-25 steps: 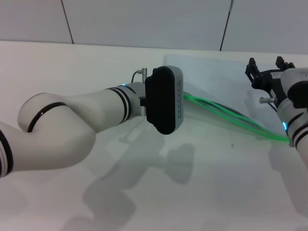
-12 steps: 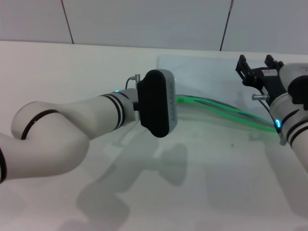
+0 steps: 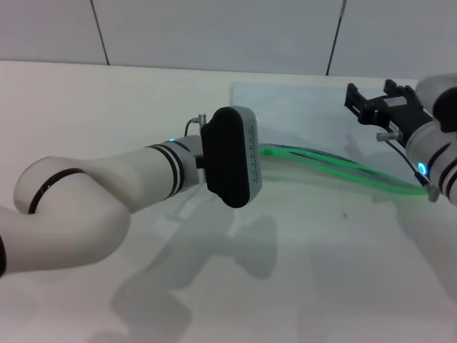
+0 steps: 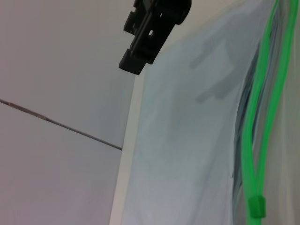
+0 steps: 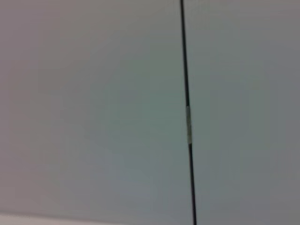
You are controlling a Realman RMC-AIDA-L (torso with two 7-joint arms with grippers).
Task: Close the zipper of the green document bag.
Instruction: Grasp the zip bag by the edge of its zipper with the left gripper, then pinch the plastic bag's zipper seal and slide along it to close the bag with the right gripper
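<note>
You are looking at a large flat pouch of translucent pale blue-grey plastic, the green document bag (image 3: 314,118), lying on the white bench (image 3: 143,107) toward its far right side. Along the pouch's near long edge runs the zipper (image 3: 335,170), a thin bright green plastic strip; its two halves bow apart, so it reads as open for most of its length. In the left wrist view a small green slider (image 4: 255,207) sits where the two strips (image 4: 262,108) meet, at the end nearest the left arm.

The left tool (image 3: 232,157) hovers at that end of the strip; you cannot tell how its fingers stand. The right tool (image 3: 377,101), fingers apart and holding nothing, hangs above the pouch's far right corner.

Expect the pouch to be light, limp and slippery; it will likely slide or buckle when pulled. Take the slider itself, and pin the pouch near the strip with the other tool.
</note>
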